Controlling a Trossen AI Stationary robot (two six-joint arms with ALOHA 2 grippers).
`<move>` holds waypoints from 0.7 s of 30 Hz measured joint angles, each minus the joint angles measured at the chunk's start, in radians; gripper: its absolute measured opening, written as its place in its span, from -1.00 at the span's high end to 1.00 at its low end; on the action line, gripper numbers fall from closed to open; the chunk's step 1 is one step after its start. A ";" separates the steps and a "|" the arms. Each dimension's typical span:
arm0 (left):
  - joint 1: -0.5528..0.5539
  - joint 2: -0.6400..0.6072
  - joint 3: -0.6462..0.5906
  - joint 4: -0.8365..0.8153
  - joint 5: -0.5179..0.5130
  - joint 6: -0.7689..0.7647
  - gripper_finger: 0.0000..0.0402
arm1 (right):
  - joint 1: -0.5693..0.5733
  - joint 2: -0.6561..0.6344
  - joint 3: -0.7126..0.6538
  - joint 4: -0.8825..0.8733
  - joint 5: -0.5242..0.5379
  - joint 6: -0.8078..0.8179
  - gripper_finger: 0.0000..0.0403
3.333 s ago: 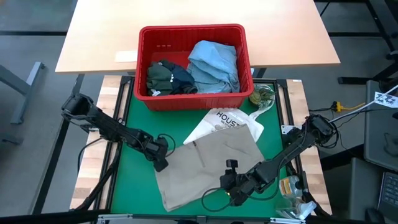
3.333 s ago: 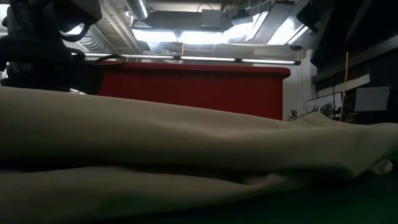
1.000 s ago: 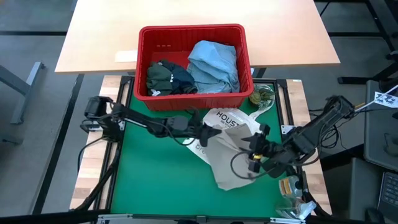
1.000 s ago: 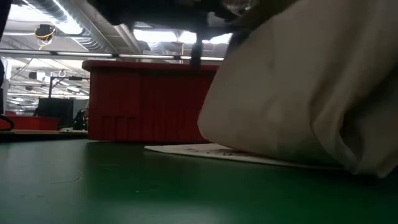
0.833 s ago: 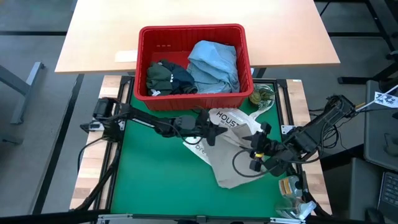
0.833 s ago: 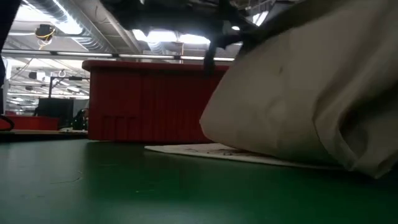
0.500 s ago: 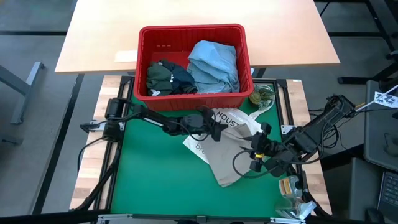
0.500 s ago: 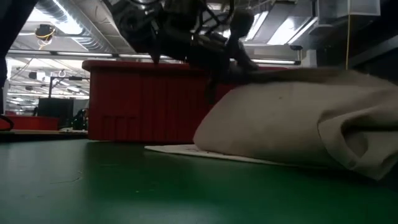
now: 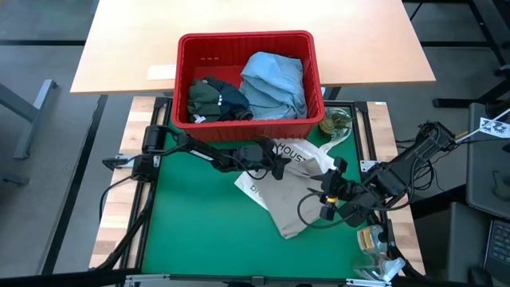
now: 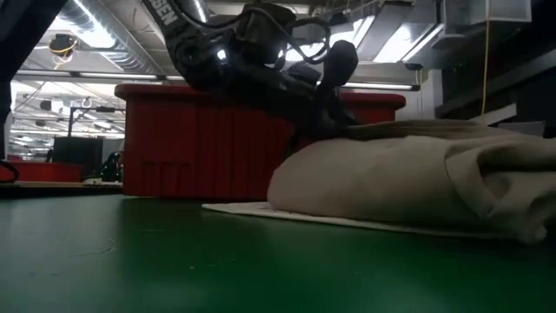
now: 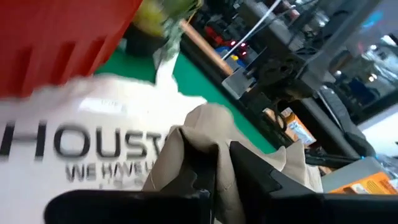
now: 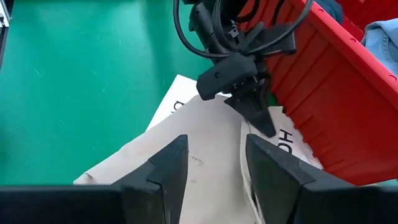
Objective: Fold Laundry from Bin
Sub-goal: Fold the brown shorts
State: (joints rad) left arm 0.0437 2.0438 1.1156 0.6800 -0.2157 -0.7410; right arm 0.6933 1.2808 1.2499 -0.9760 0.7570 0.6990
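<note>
Beige garment (image 9: 299,203): it is lying doubled over on the green table (image 9: 199,231), just in front of the red bin (image 9: 247,119), with its upper part resting on a white printed tote bag (image 9: 291,153). Its long axis is running from the bin's front wall diagonally away toward the right arm's side.
Left tool (image 9: 280,164): it is sitting at the garment's bin-side end, right by the bin's front wall, and its fingers are pinching a beige fold, as the left wrist view shows.
Right tool (image 9: 325,199): it is hanging over the garment's far-from-bin side, fingers (image 12: 163,167) spread apart with cloth showing between them, gripping nothing.
Deciding relation: the folded edge is lying between the two tools, the left one nearer the bin, the right one farther out; the next smoothing or second fold probably depends on that line.
Remaining laundry: a light blue shirt (image 9: 275,84) and dark pieces (image 9: 215,100) are waiting inside the bin.
</note>
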 joint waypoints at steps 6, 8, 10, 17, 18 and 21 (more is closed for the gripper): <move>-0.001 -0.001 0.000 0.026 0.000 0.096 0.56 | 0.000 0.000 0.000 0.001 -0.015 0.007 0.19; -0.001 -0.001 0.000 0.027 0.000 0.096 0.43 | 0.000 0.000 0.000 0.001 -0.016 0.026 0.19; -0.001 -0.001 0.000 0.026 0.000 0.097 0.32 | 0.000 0.000 0.000 -0.002 -0.016 0.051 0.19; 0.003 -0.001 0.000 0.032 0.037 0.192 0.04 | 0.000 0.000 0.000 -0.154 -0.017 0.242 0.19; 0.004 -0.001 0.000 0.034 0.051 0.237 0.03 | 0.000 0.000 0.000 -0.180 -0.017 0.269 0.19; 0.004 -0.001 0.000 0.034 0.077 0.291 0.02 | 0.000 0.000 0.000 -0.245 -0.017 0.341 0.19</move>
State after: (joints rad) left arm 0.0475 2.0430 1.1156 0.7139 -0.1388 -0.4496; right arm 0.6933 1.2808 1.2499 -1.2210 0.7401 1.0400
